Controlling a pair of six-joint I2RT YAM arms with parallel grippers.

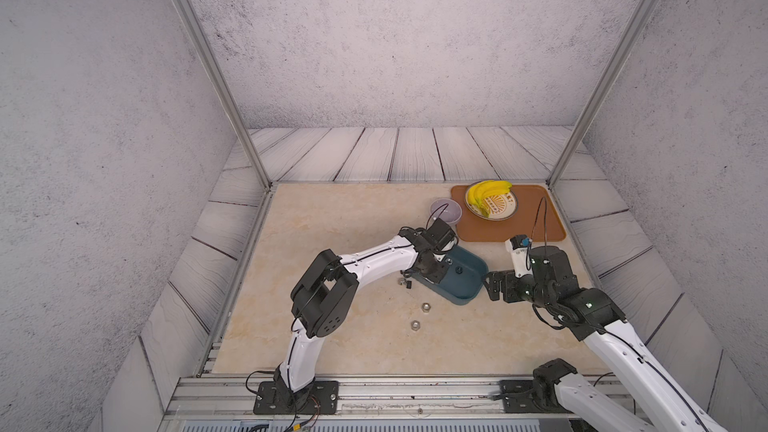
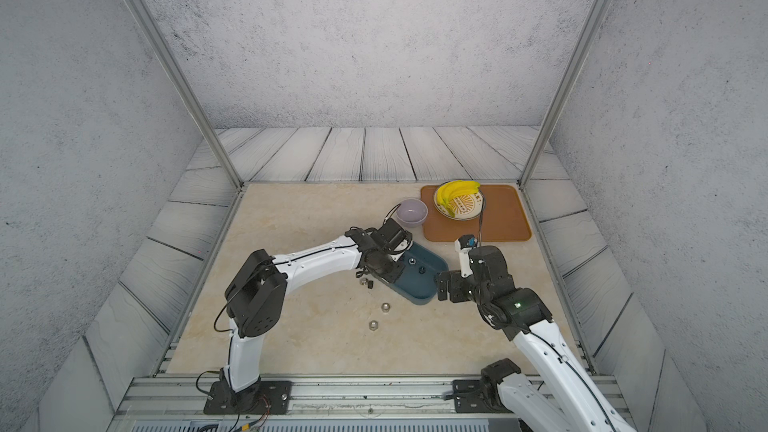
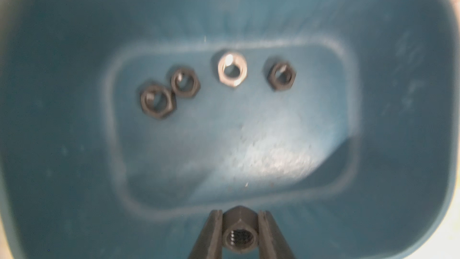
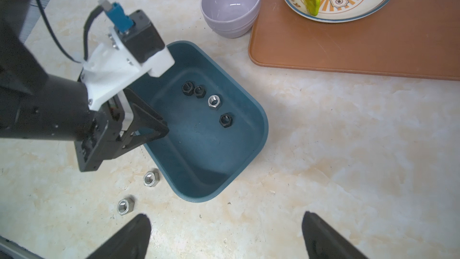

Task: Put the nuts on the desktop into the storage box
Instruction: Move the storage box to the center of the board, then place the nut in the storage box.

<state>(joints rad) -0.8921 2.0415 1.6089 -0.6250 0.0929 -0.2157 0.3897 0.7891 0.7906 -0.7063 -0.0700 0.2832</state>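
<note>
The left gripper (image 3: pixel 239 216) pinches a black nut (image 3: pixel 239 237) between its tips and holds it over the box (image 3: pixel 62 58), just inside one long side. On the box floor beyond it lie a silvery nut (image 3: pixel 232 70), a lone dark nut (image 3: pixel 281 75) and a dark pair (image 3: pixel 185 82) side by side. The right gripper (image 4: pixel 225 216) stands spread wide and empty over the desktop (image 4: pixel 348 145), near the box's short end but apart from it, with two loose nuts (image 4: pixel 151 177) on the desktop well away from its fingers, beside the box.
</note>
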